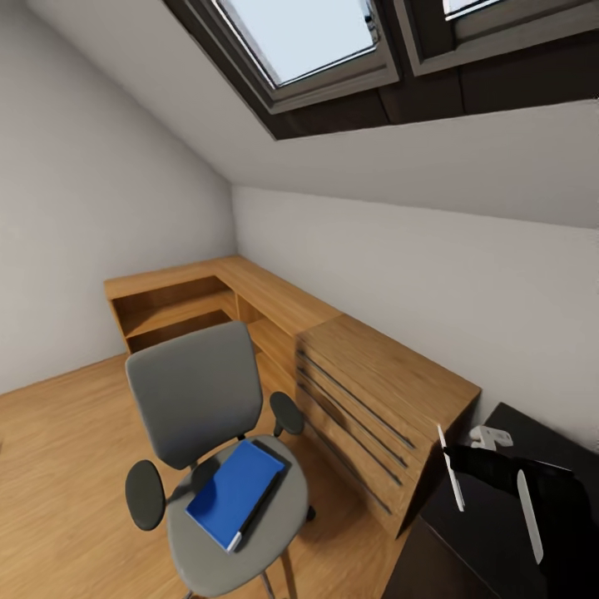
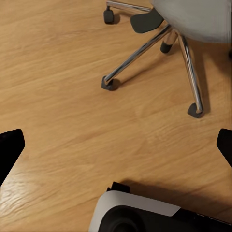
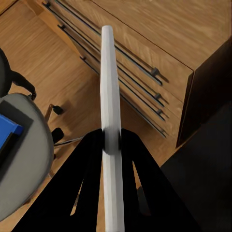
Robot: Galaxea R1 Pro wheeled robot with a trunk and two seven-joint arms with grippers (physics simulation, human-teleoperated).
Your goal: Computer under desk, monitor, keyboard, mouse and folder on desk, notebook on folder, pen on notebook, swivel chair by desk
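Observation:
The grey swivel chair (image 1: 195,391) stands on the wooden floor in the head view, and the blue folder (image 1: 235,492) lies flat on its seat. My right gripper (image 1: 453,464) hovers over the corner of the black desk (image 1: 541,433), shut on the thin white pen (image 1: 450,470). In the right wrist view the pen (image 3: 109,87) runs straight out between the closed black fingers (image 3: 89,159), with the chair seat (image 3: 29,159) and a corner of the folder (image 3: 7,129) below. My left gripper (image 2: 116,145) is open above the floor near the chair's chrome base (image 2: 145,48). The computer, monitor, keyboard, mouse and notebook are out of view.
A light wooden drawer chest (image 1: 374,399) with dark handles stands between the chair and the desk, joined to a low wooden shelf unit (image 1: 191,299) along the wall. The ceiling slopes, with skylights. My own base (image 2: 140,215) shows under the left gripper.

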